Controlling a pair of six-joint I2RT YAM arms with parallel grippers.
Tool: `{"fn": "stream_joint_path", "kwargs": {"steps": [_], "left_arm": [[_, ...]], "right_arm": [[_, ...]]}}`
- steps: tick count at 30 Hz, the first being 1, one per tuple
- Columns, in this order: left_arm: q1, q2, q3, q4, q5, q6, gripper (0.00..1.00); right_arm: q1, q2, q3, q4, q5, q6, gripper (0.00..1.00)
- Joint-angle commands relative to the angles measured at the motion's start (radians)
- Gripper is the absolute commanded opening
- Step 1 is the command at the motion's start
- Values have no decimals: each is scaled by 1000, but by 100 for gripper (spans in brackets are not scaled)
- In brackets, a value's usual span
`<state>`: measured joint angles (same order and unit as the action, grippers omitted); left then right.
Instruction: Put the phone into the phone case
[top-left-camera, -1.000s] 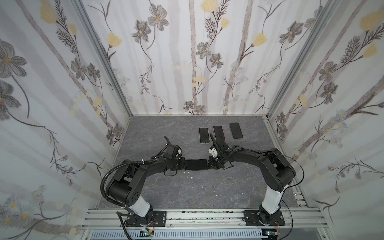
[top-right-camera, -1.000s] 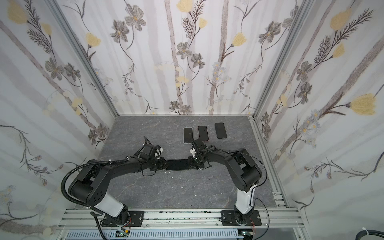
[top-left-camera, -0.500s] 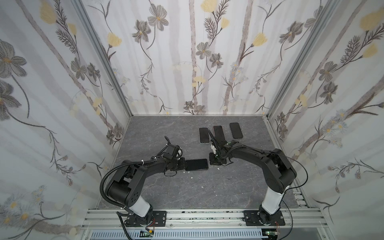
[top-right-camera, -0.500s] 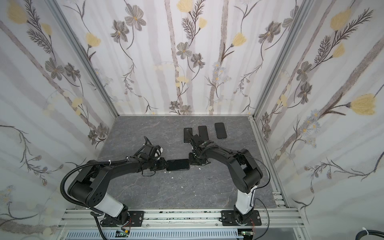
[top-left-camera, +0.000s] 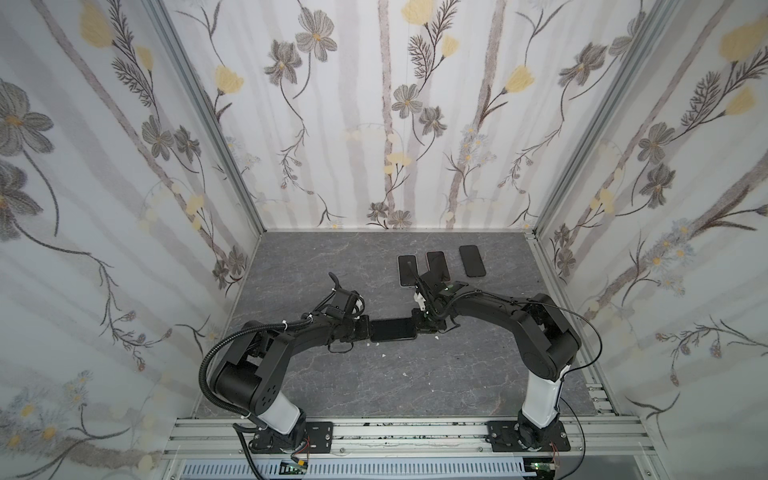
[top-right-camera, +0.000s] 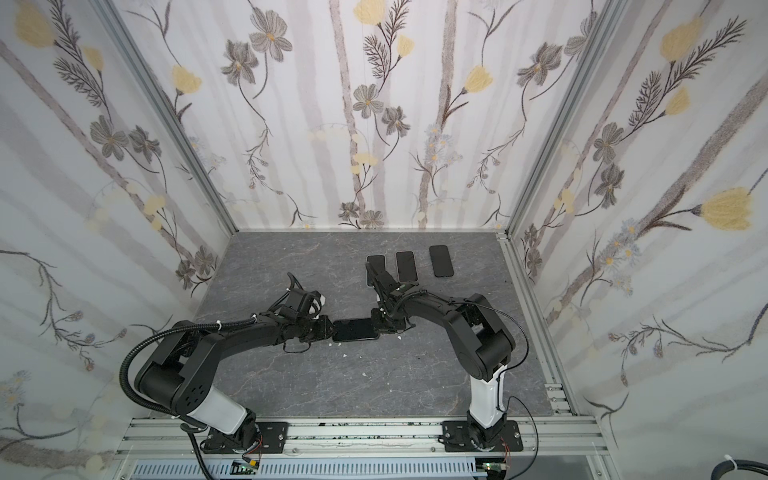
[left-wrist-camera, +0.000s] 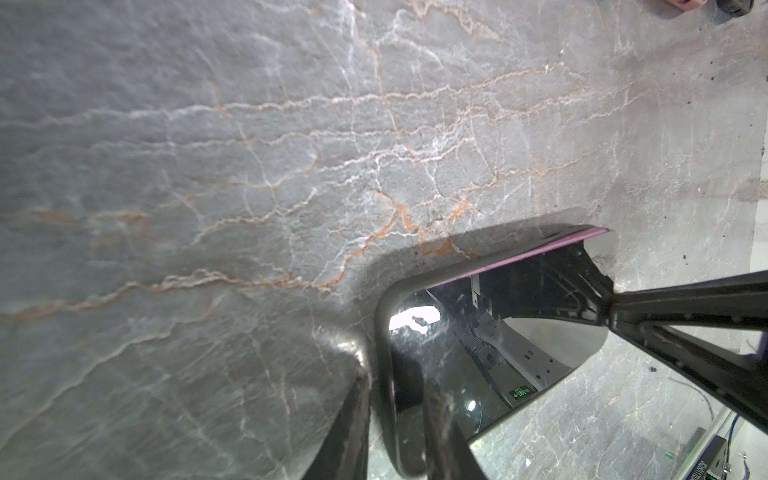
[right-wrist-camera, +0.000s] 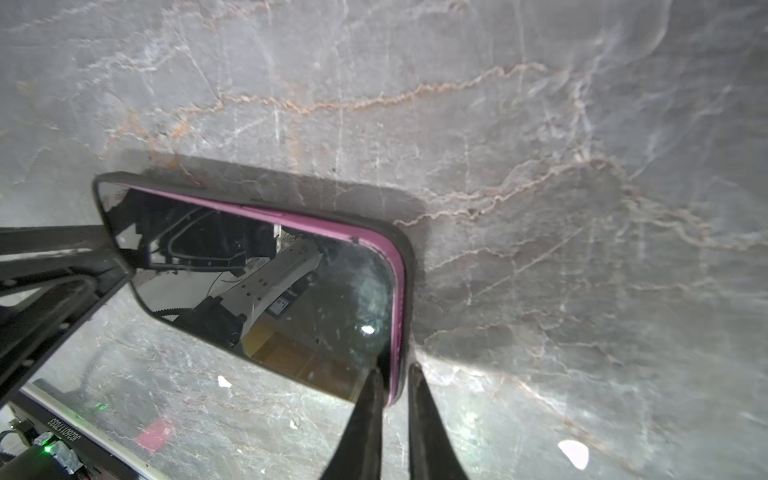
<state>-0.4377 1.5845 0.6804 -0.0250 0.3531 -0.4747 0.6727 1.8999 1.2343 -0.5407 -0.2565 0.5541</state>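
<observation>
I have the phone (top-left-camera: 392, 329) by both of its short ends. It lies flat on the grey veined table (top-left-camera: 415, 386), a little below the centre of the frame in both top views, with its long axis running left to right. My left gripper (top-left-camera: 368, 331) comes in low from the left and is clamped on the phone's left end. In the left wrist view one finger (left-wrist-camera: 349, 424) sits outside the dark rim and the other lies over the glass. My right gripper (top-left-camera: 417, 326) meets the phone from the right with its jaws nearly together, pinching the opposite end. In the right wrist view the rim is caught between its two fingertips at a corner. The phone sits inside the phone case (right-wrist-camera: 409, 291), whose dark rim wraps that end and one long side, with a pink strip showing just inside the rim (whether the phone is pressed fully home I cannot tell). The glass faces up, glossy with reflections. Three more dark phones (top-left-camera: 435, 262) lie in a row above and slightly right of centre in both top views, well apart from the one I hold. My right arm (top-left-camera: 498, 303) passes in front of the lower ends of the left two. A few small white crumbs (top-left-camera: 384, 356) lie on the table just below the phone.
</observation>
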Motion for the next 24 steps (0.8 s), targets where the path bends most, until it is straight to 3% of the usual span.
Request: {"fn": "stream_joint_path", "kwargs": {"steps": [1,11,16,21,24], "left_arm": [[2,5,-9,-84,-35,5,26],[1,19,-13,-74,-40,5,23],[1,16,-10,-73,-42,3,23],[4,-15,5,-84,-42,-3,23],[8,-23,22,-85,-24,-8,24]], "right_arm": [[0,24,9,-16,10,-13,10],[1,75,13,-61,98,-8,9],[11,60,40,-108,173,-13,19],[6,-26,103,-114,180,-12,22],[-9,-24,146,-114,120,-34,22]]}}
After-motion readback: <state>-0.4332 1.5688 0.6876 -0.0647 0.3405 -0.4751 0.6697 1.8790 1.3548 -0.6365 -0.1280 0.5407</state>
